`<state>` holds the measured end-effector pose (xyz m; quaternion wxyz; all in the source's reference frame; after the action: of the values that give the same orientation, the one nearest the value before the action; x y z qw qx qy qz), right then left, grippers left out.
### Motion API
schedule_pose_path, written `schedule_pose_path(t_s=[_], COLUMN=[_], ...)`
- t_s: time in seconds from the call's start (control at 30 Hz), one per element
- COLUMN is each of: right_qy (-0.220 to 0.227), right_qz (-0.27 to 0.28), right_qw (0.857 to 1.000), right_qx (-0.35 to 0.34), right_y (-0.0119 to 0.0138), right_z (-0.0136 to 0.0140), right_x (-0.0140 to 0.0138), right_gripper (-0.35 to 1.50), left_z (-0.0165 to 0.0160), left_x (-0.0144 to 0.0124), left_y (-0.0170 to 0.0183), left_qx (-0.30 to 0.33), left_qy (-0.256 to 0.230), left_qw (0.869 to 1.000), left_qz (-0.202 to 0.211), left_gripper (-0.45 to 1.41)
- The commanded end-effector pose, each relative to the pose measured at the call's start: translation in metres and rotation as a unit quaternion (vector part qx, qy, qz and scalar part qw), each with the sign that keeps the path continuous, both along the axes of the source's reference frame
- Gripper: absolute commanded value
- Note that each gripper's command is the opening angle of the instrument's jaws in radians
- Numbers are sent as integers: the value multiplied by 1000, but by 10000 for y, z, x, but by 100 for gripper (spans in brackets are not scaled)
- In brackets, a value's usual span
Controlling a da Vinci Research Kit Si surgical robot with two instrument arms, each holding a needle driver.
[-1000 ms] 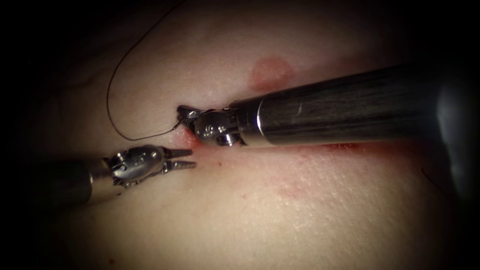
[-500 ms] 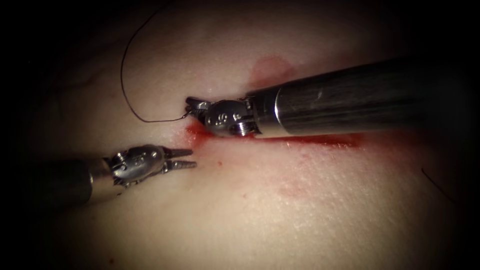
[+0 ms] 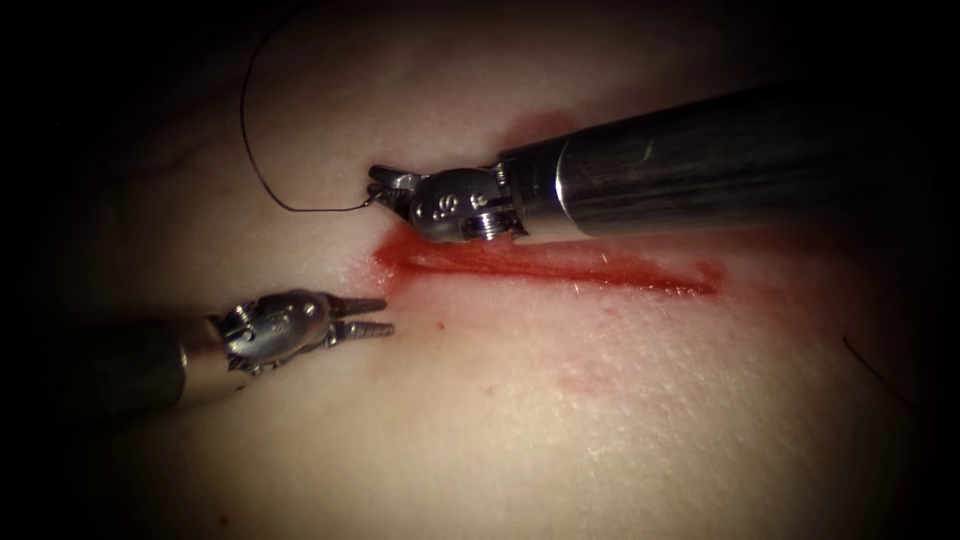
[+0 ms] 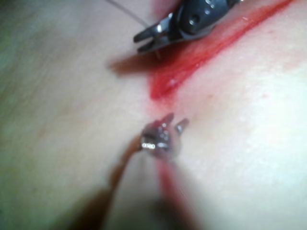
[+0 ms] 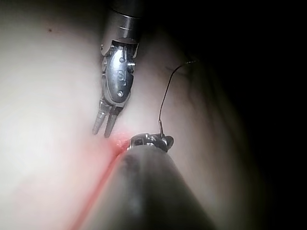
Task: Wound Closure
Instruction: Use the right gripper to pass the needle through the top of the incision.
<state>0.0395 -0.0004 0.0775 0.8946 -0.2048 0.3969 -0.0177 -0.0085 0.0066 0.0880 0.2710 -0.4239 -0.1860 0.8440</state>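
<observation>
The cut (image 3: 560,268) runs across the tissue (image 3: 560,430) as a red line wet with fluid. Just above its left end my right tool (image 3: 380,185) is shut on the needle (image 3: 370,201). Only a short bit of the needle shows beside the jaws, clear of the tissue. Dark thread (image 3: 245,140) trails from it in a wide loop to the left and up. The left tool (image 3: 375,316) lies below and left of the cut's end, open and holding nothing. The left wrist view has the right tool (image 4: 144,40) over the cut (image 4: 201,52). The right wrist view has the left tool (image 5: 104,125) and the thread (image 5: 167,91).
A pink mark (image 3: 540,125) lies on the tissue above the right tool's shaft (image 3: 700,165). Another dark strand (image 3: 870,365) lies at the far right. Small red specks (image 3: 440,325) dot the tissue below the cut's left end.
The right tool has lifted up and away from the cut's left end, taking the needle and thread loop with it and uncovering the cut. The left tool has stayed still.
</observation>
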Motion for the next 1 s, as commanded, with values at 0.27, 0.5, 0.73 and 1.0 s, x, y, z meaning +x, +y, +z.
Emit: schedule_pose_path(t_s=[0.27,0.5,0.73,1.0], right_qy=[2,6,11,30], right_qz=[-2,1,3,23], right_qw=[1000,1000,1000,999], right_qx=[-1,-1,0,21], right_y=[5,15,16,23], right_z=[2,-3,-4,-3], right_x=[8,6,6,4], right_gripper=[-35,-35,-35,-35], left_z=[7,7,7,7], left_x=[-8,-8,-8,-8], left_y=[-4,-4,-4,-5], left_qx=[-1,-1,-1,-1], left_qy=[-1,-1,-1,-1], left_qw=[1000,1000,1000,1000], left_qz=[2,2,2,2], left_gripper=[-8,-8,-8,-9])
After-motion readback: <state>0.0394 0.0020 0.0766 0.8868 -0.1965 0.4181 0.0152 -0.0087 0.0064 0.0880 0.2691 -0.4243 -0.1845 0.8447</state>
